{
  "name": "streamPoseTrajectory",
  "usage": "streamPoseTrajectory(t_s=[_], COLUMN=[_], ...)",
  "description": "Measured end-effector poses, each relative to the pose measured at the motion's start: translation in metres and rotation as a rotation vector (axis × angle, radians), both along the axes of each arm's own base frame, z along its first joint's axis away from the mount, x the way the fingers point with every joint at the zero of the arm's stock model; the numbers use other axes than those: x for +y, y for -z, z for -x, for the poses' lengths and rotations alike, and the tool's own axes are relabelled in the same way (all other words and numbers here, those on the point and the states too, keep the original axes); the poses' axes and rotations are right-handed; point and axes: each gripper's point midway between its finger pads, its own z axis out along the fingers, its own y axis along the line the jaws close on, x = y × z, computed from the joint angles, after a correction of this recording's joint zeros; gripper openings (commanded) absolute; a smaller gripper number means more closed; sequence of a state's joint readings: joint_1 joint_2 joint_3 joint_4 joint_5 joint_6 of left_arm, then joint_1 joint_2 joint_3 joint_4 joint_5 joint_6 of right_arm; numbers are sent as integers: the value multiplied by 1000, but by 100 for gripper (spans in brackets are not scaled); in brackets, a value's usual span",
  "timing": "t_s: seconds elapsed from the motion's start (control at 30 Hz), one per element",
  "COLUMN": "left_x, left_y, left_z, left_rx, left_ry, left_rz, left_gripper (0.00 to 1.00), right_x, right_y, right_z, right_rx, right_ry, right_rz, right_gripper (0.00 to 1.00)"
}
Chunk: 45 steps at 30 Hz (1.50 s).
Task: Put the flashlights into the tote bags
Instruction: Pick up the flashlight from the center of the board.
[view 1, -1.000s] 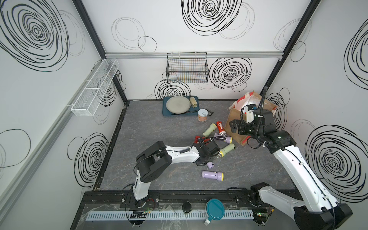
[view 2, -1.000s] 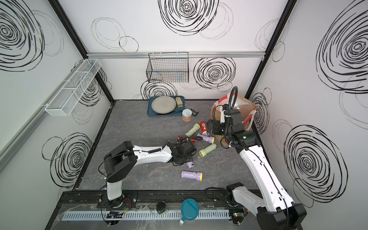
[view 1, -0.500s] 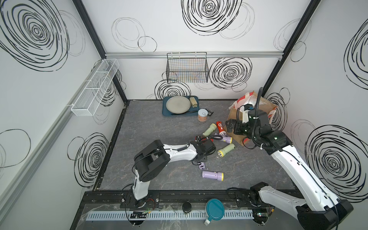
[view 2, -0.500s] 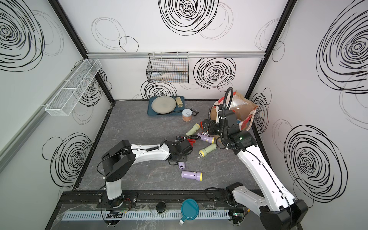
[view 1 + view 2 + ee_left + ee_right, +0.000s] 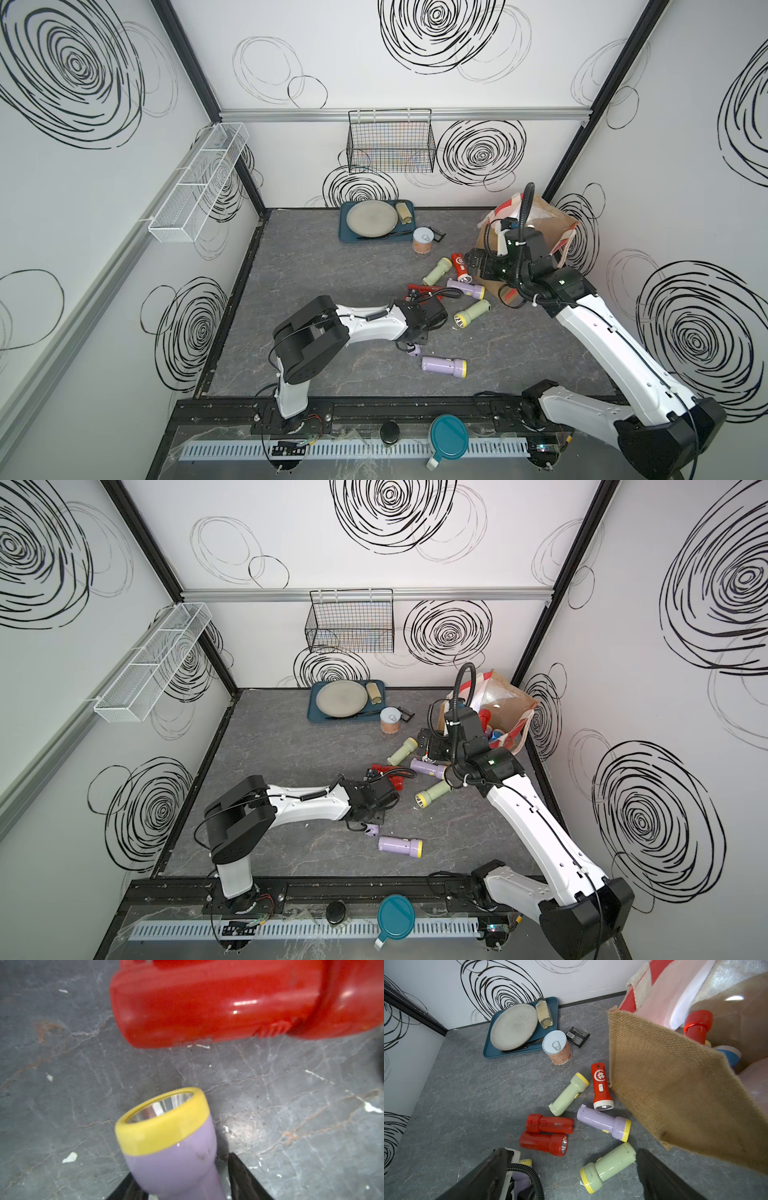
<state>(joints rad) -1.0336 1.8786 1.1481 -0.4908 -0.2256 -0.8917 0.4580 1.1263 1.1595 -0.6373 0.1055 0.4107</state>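
Note:
My left gripper is part open around a lilac flashlight with a yellow head, low over the floor, and its tail sticks out under the wrist in a top view. A red flashlight lies just ahead. My right gripper hangs open above a pale green flashlight, beside the jute tote bag. The bag holds a red flashlight and a blue one. Several more flashlights lie loose, among them a lilac one and an orange-red one.
A blue tray with a plate stands at the back, with a white-lidded tin and a small black block beside it. A black wire basket hangs on the back wall and a white wire shelf on the left wall.
My right arm has shifted a little toward the loose flashlights. My left gripper has shifted a little to the left, and the lilac flashlight has moved with it.

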Motion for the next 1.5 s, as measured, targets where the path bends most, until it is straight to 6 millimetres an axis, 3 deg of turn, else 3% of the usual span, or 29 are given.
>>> streamPoseTrajectory(t_s=[0.17,0.3,0.47,0.67,0.83,1.1,1.27,1.5], left_x=[-4,-5,1,20,22,6,2,2], left_y=[0,0,-1,-4,-15,-61,-105,-162], left_z=[8,10,10,12,11,10,5,-20], left_rx=[-5,-4,-4,17,11,-87,-181,-313], left_ry=[23,35,40,40,71,182,225,223], left_rz=[1,0,21,53,131,304,431,573], left_gripper=[56,40,22,17,15,13,11,9], right_x=[5,6,6,6,6,24,52,93], right_y=[12,13,2,-3,-3,-6,-13,-21], right_z=[-7,-8,-11,-12,-11,-5,9,26], right_rx=[35,40,16,8,14,21,3,9], right_ry=[-8,-8,-1,16,30,-34,-187,-417], right_rz=[9,9,1,-17,-38,-140,-270,-449], right_gripper=[100,100,100,100,100,100,100,100])
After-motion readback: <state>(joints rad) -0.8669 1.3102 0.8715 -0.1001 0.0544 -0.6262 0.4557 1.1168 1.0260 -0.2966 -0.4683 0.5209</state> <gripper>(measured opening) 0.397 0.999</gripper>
